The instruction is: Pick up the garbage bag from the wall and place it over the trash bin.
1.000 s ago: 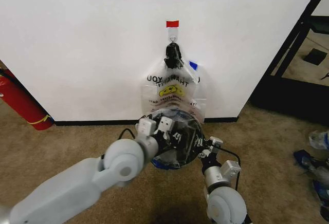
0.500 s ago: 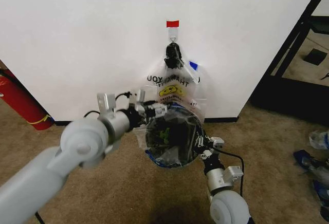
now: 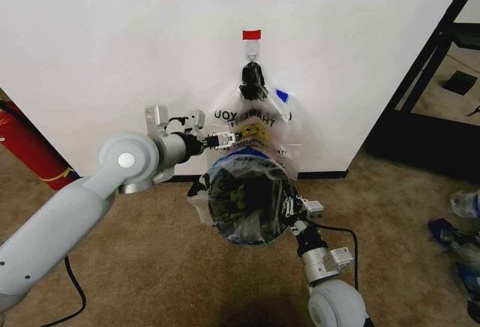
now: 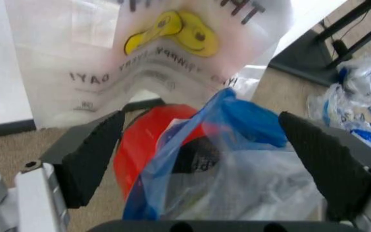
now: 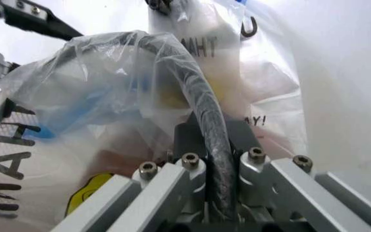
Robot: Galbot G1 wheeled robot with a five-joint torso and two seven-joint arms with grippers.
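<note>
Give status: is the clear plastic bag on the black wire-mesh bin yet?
Done: the clear plastic smiley-print bag is off the white wall and draped over the black wire-mesh bin's rim. In hand: the right gripper is shut on that plastic-covered rim; the left gripper hangs open above, holding nothing. Left: blue handle trim is bunched inside, so the fit probably needs tidying, then release.

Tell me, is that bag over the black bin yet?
Yes: the garbage bag is draped over the trash bin rim, which the right gripper pinches.
</note>
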